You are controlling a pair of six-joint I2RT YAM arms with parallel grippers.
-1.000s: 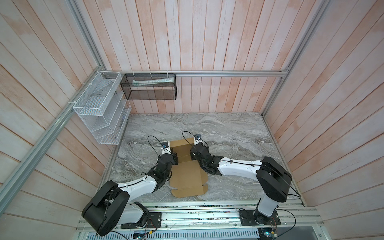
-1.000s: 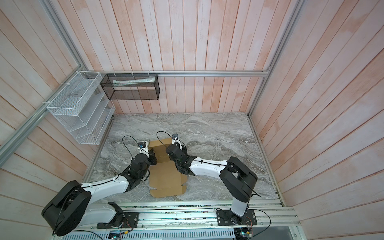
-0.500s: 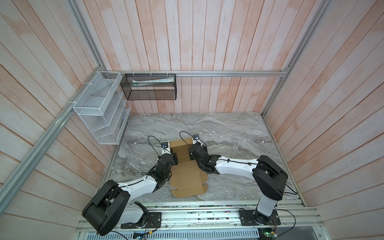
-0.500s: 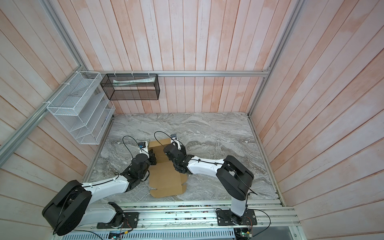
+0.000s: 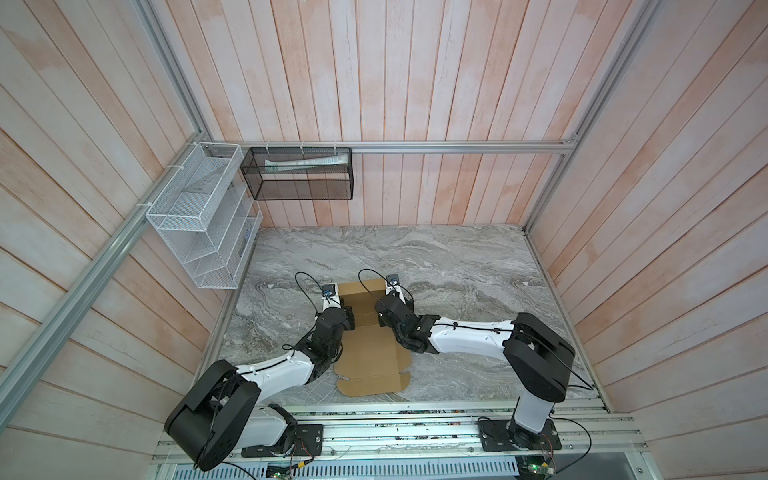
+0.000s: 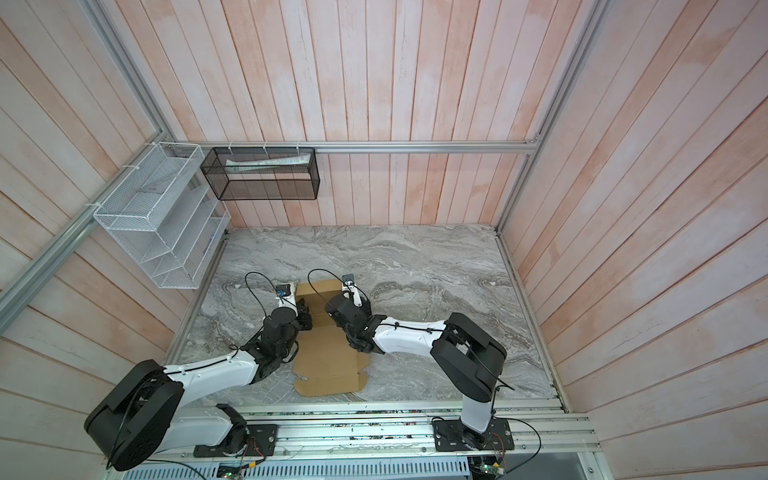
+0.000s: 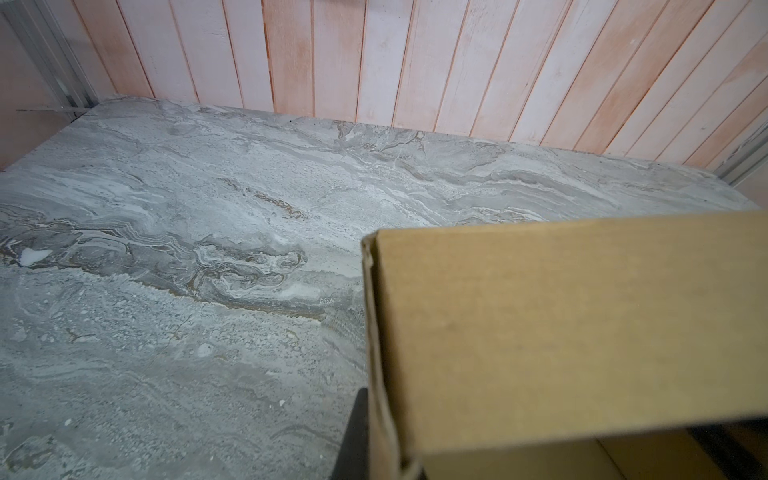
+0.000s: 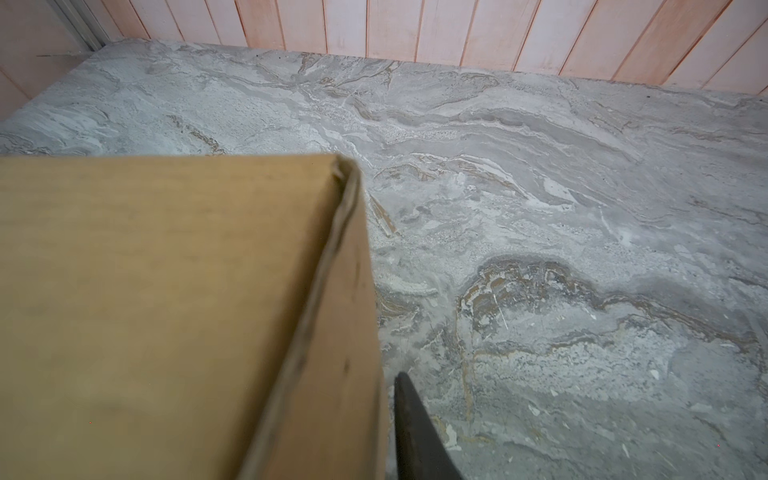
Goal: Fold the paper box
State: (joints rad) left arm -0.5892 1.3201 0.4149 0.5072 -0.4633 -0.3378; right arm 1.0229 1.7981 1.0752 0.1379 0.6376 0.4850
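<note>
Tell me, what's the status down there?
Left hand shut on left wall of paper box. Right hand at right wall, grip unclear. Far walls up, near flaps flat. Nothing blocking.

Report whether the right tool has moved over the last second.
Yes: the right tool has shifted slightly left, away from the right wall rail and toward the white wire rack.

Grey marble tbl (image 5: 457, 266) w/ paper box (image 5: 370, 357)

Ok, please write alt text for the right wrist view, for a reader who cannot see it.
A corner of the brown cardboard paper box fills the foreground, its doubled wall edge running toward the camera. One dark gripper finger sits close outside that wall; grey marble table and pink plank wall lie behind.
</note>
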